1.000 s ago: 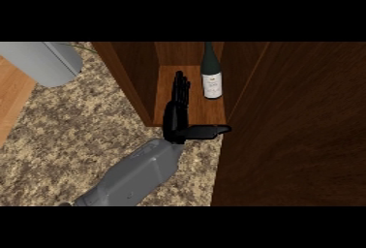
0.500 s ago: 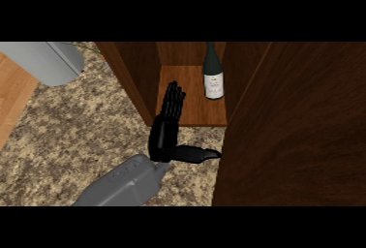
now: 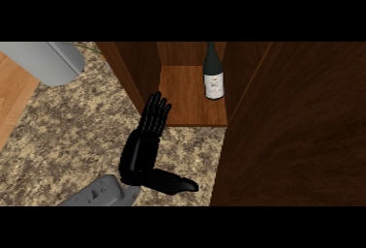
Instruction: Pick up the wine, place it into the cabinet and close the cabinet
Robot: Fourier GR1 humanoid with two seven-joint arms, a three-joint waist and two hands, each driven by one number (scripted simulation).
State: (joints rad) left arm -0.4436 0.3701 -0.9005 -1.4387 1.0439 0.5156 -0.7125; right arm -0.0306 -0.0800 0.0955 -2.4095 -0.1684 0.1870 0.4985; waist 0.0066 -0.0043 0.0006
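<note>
Wine (image 3: 214,72) upright on cabinet (image 3: 193,104) shelf, left hand (image 3: 146,140) over counter (image 3: 64,135), fingers straight, holding nothing, door ajar

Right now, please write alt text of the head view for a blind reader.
A wine bottle stands upright inside the open wooden cabinet. One robot hand, fingers straight, lies over the granite counter just outside the cabinet's shelf, holding nothing.

Only one hand (image 3: 145,145) shows in the head view, and which side it belongs to I cannot tell for certain. It comes up from the lower edge on a grey forearm (image 3: 100,193). The black palm faces down, the fingers (image 3: 154,114) are straight and close together, pointing away from the robot. The thumb (image 3: 172,182) sticks out sideways to the right. The hand holds nothing.
</note>
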